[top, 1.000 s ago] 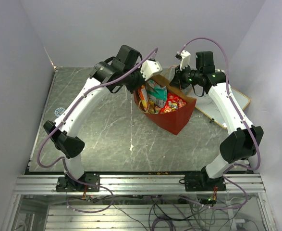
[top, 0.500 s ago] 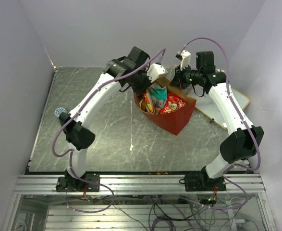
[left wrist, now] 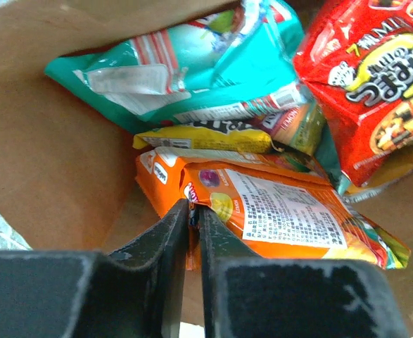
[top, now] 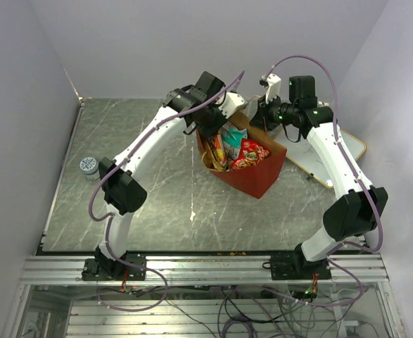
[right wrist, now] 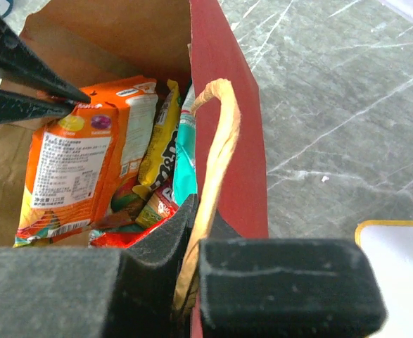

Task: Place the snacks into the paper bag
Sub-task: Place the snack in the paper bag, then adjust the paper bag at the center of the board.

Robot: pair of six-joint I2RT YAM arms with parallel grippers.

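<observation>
The paper bag (top: 261, 179) stands on the table (top: 157, 208), toward 1 o'clock of its middle. Reaching in from the bag's 11 o'clock side, the left gripper (left wrist: 193, 210) pinches the orange flat pack (left wrist: 283, 215) inside, its jaws nearly closed. At the 1 o'clock rim, the right gripper (right wrist: 195, 211) clamps the tan handle (right wrist: 217, 134).

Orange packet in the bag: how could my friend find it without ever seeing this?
Find the red paper bag standing open on the grey table. Inside, the orange packet is the one the left gripper pinches by its edge. Unlike the teal packet and red packet beside it, it has a white panel of tiny print.
</observation>
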